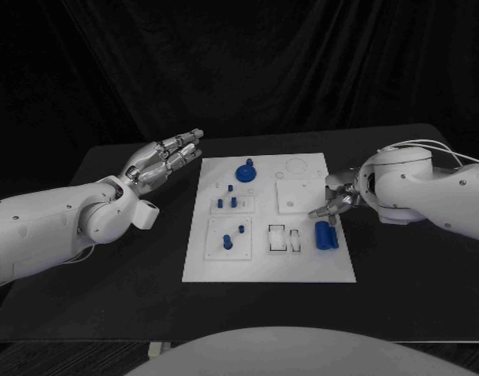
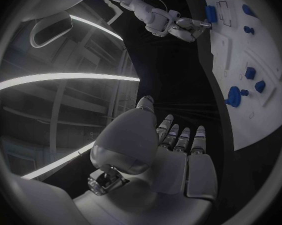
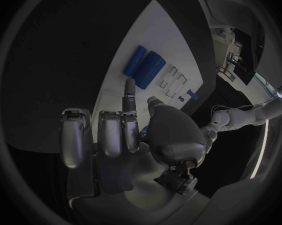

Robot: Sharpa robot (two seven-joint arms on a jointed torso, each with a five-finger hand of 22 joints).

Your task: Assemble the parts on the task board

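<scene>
Head view first: the task board [image 1: 269, 266] lies between the two hands, and the small blue parts in its recesses are too tiny to tell apart. A bigger blue cylinder [image 1: 325, 234] lies on the board just beside the right hand [image 1: 341, 197], whose fingertips hang curled over the board's edge, and I cannot tell whether they pinch anything. A blue round part [image 1: 246, 170] sits near the left hand [image 1: 163, 162], which hovers off the board, fingers straight, holding nothing. No writing is readable.
</scene>
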